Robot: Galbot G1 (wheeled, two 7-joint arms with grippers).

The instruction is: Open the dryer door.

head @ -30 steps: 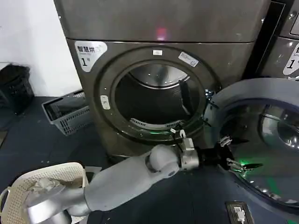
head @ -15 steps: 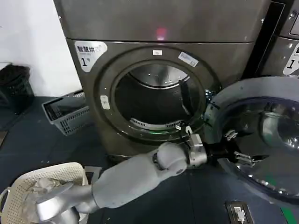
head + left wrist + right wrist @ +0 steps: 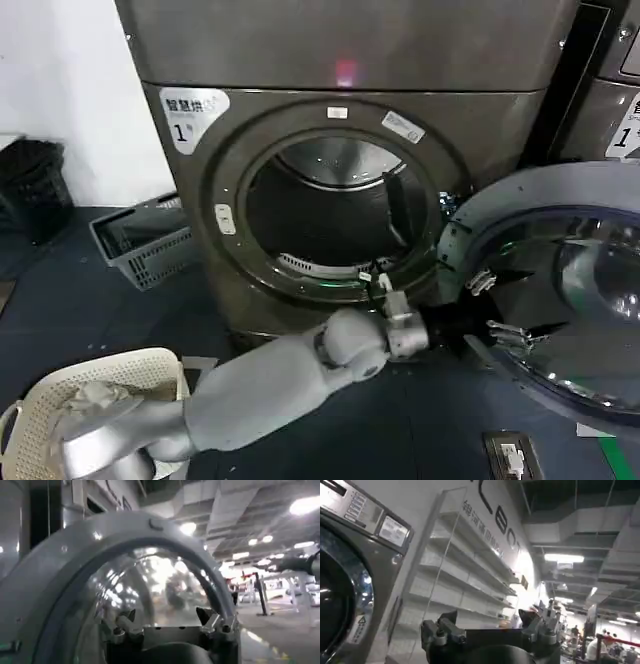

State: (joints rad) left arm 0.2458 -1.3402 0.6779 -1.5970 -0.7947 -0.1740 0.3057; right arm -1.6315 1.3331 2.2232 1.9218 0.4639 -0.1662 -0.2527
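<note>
The left claw (image 3: 497, 310) sits right of centre in the head view, fingers spread apart, against the grey inner face of the door (image 3: 560, 290). The door hangs swung wide open at the right edge of the frame, hinged beside the porthole. In the left wrist view the claw (image 3: 167, 622) faces the door's glass (image 3: 150, 580). The dryer (image 3: 340, 150) fills the upper middle. The right claw (image 3: 487, 625), fingers apart, points at white wall shelving (image 3: 345, 570). A white basket (image 3: 60, 400) lies lower left, a grey basket (image 3: 140, 240) at left.

A grey plastic basket (image 3: 140, 243) lies on the dark floor (image 3: 60, 300) near a white laundry basket (image 3: 95, 395).
</note>
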